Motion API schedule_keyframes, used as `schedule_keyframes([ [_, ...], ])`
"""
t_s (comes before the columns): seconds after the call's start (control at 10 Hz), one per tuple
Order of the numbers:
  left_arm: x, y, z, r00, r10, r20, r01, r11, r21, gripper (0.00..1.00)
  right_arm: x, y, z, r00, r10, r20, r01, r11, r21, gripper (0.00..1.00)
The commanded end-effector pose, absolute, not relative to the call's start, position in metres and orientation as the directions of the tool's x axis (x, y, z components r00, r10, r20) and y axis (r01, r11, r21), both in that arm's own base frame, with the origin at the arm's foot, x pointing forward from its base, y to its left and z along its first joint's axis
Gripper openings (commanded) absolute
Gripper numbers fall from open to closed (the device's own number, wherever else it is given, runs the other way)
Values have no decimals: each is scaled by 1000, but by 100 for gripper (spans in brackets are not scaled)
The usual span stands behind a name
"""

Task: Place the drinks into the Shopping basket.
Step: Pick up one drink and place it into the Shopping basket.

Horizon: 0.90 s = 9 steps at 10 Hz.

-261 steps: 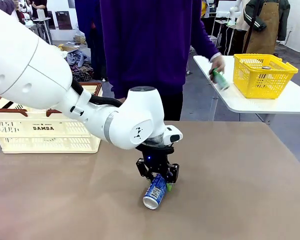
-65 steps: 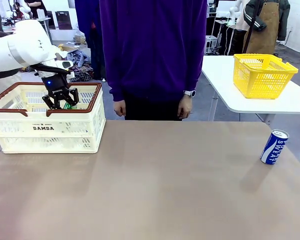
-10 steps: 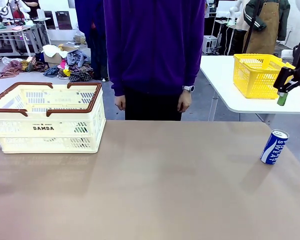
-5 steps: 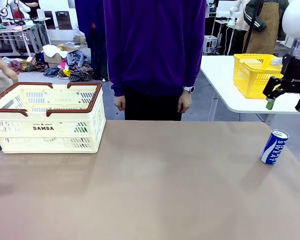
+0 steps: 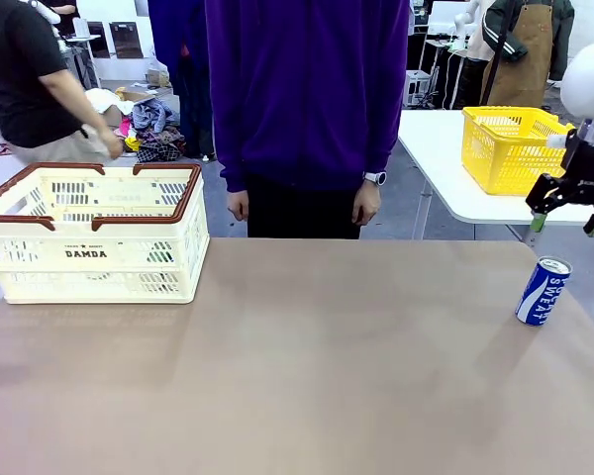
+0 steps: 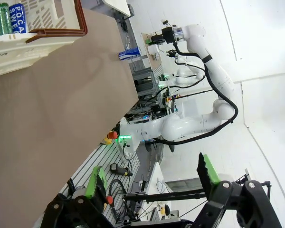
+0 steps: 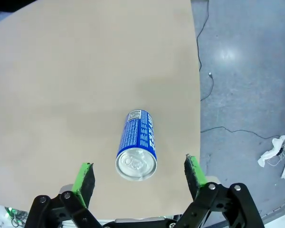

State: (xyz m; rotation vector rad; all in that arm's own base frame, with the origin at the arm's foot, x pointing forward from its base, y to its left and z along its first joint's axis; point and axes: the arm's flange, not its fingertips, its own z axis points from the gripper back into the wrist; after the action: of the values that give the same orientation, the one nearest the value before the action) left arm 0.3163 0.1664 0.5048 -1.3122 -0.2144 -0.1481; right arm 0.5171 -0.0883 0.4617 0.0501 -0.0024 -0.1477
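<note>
surface: brown surface, person in purple top standing at far edge, hands down
shopping basket: cream Shopping basket at far left of surface, brown rim, "DAMDA" on front
basket contents: left wrist view shows green can and blue-white can side by side inside
remaining drink: blue SWEAT can upright near right edge of surface
right tool: right tool hangs above that can, fingers spread wide, nothing held, not touching
left tool: left tool open, empty, far from basket
background: yellow mesh basket on white side table, contents can't tell
</note>
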Motion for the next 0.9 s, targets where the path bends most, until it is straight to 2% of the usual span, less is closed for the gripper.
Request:
schedule_keyframes([
  [0.0, 314, 165, 507, 972, 12, 234, 224, 246, -943, 100, 513, -85, 475, 991, -135, 19, 134, 990, 53, 100],
  [0.3, 314, 165, 507, 972, 12, 234, 224, 246, -943, 100, 518, -87, 463, 989, -145, 0, 145, 988, 50, 100],
  [0.5, 314, 165, 507, 972, 12, 234, 224, 246, -943, 100, 512, -80, 452, 998, 40, -51, -36, 997, 65, 100],
  [0.8, 314, 165, 507, 972, 12, 234, 224, 246, -943, 100, 503, -79, 421, 989, 116, -91, -116, 993, 5, 100],
])
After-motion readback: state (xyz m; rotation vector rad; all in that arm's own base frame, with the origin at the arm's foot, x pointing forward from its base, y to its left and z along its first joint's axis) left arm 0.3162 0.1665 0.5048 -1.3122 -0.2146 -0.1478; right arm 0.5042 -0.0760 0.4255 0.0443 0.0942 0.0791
